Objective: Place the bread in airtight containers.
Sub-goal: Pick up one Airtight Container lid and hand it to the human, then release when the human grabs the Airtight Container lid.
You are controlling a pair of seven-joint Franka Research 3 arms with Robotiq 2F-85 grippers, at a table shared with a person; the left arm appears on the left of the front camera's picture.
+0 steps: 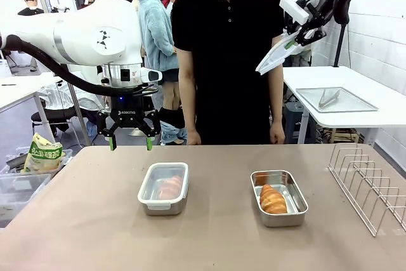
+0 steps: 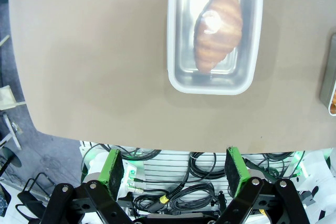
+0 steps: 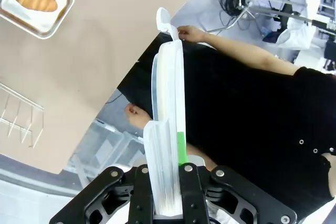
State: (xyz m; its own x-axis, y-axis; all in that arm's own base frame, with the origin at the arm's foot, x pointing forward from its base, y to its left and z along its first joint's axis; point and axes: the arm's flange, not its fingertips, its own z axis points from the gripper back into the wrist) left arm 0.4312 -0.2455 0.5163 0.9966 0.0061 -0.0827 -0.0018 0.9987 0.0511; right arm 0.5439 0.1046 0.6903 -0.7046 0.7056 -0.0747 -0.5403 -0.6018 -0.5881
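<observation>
Right gripper (image 3: 168,182) clamps a clear lid (image 3: 168,129), seemingly edge-on; left gripper (image 1: 131,136) hangs spread apart.

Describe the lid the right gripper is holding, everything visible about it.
The lid is translucent, whitish clear plastic, rectangular with snap flaps along its edges and a small tab at the far end. The right gripper is shut on one end of it, pinching it edge-on between the fingers. In the front view it hangs high in the air, tilted down toward the person, far above the open container that holds a bread roll. Nothing else touches it.
</observation>
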